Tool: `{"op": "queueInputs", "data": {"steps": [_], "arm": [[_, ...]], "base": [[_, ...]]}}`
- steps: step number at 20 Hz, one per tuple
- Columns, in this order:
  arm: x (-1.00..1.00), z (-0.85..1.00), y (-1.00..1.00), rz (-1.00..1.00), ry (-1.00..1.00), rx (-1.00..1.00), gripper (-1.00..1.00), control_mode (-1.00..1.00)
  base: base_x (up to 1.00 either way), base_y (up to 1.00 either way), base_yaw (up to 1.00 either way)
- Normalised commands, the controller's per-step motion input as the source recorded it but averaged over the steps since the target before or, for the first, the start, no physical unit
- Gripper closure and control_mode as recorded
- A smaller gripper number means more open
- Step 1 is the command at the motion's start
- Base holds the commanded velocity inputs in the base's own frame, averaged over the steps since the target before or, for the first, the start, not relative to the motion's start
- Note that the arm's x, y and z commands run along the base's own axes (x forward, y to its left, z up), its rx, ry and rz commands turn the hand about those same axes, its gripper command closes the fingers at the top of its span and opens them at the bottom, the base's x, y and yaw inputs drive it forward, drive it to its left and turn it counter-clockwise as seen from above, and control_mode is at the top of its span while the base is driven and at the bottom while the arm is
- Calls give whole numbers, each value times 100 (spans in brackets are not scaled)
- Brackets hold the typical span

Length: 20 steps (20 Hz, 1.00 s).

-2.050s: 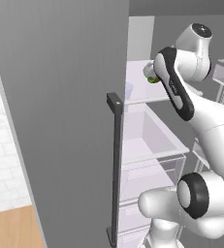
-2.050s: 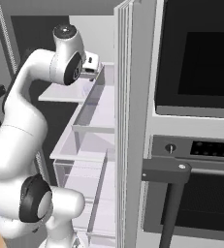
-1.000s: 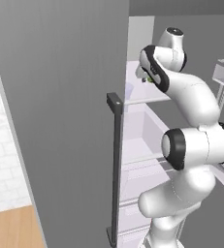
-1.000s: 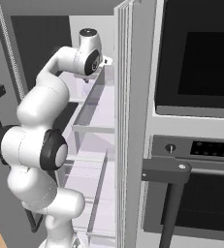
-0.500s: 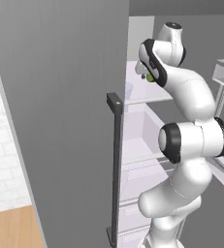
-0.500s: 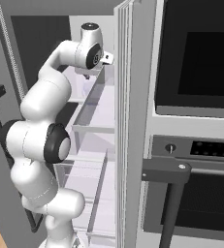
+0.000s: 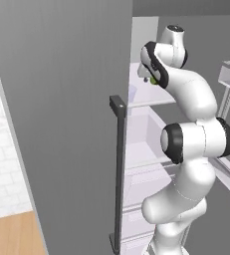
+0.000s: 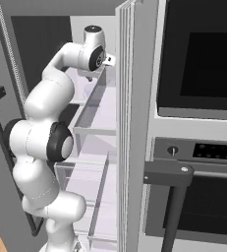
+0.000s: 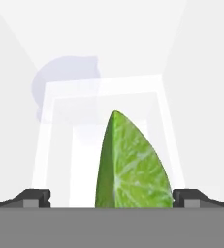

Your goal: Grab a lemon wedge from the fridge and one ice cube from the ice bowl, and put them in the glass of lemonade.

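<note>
The lemon wedge [image 9: 133, 164] is green and stands upright on a white shelf of the open fridge [image 7: 61, 124], close in front of the hand camera. My gripper [image 9: 112, 196] is open, and the wedge sits between the two dark fingertips [image 9: 36, 196], nearer the right one, with a clear gap on the left. From the left base view the wedge [image 7: 154, 80] shows as a small green spot at the gripper [image 7: 149, 77] over the upper shelf. From the right the gripper [image 8: 89, 77] points down at that shelf. The ice bowl and the glass of lemonade are out of view.
The fridge's left door with its dark bar handle [image 7: 119, 174] stands open beside the arm. The right door's edge [image 8: 129, 123] is just right of the arm, its shelves [image 8: 93, 118] close by. A black built-in oven [image 8: 198, 64] is further right. Clear drawers [image 7: 146, 129] lie below the shelf.
The arm's elbow has swung up and over so the upper links stand more upright. The hand has stayed at the upper fridge shelf by the wedge.
</note>
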Motion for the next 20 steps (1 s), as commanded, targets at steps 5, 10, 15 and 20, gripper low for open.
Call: {"op": "queueInputs", "data": {"steps": [5, 10, 15, 20], "arm": [[0, -24, 0, 0, 0, 0, -100, -100], [0, -5, 0, 0, 0, 0, 100, -100], [0, -1, 0, 0, 0, 0, 100, -100], [-1, 0, 0, 0, 0, 0, 100, -100]], "base": [[0, 0, 0], [0, 0, 0], [0, 0, 0], [0, 0, 0]]}}
